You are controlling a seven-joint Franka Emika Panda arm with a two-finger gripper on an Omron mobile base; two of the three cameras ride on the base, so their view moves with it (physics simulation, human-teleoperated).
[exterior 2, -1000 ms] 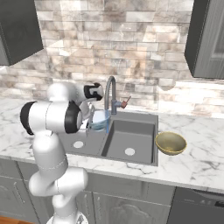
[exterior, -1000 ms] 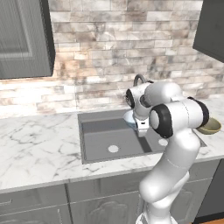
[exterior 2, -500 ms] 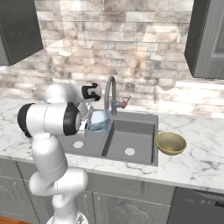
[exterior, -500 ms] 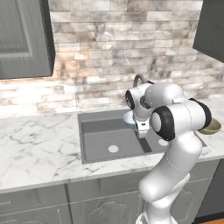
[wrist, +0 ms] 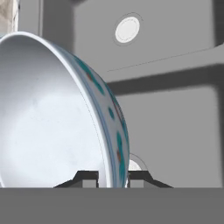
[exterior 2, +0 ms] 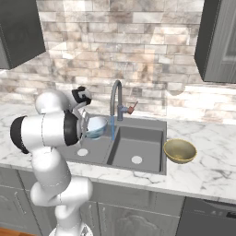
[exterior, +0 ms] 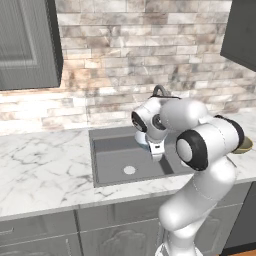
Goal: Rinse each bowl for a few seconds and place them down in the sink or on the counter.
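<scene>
The hand [wrist: 112, 177] pinches the pale blue bowl [exterior 2: 96, 126] by its rim, beside the faucet [exterior 2: 116, 99] stream, for rinsing over the sink [exterior 2: 138, 138].

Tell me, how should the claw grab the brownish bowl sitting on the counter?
Grab the olive-tan bowl by its rim, coming straight down from above. It sits upright on the white marble counter right of the sink with its open mouth facing up, so one finger can probably slip inside and one outside the thin wall. The round sides look too wide to pinch.
</scene>
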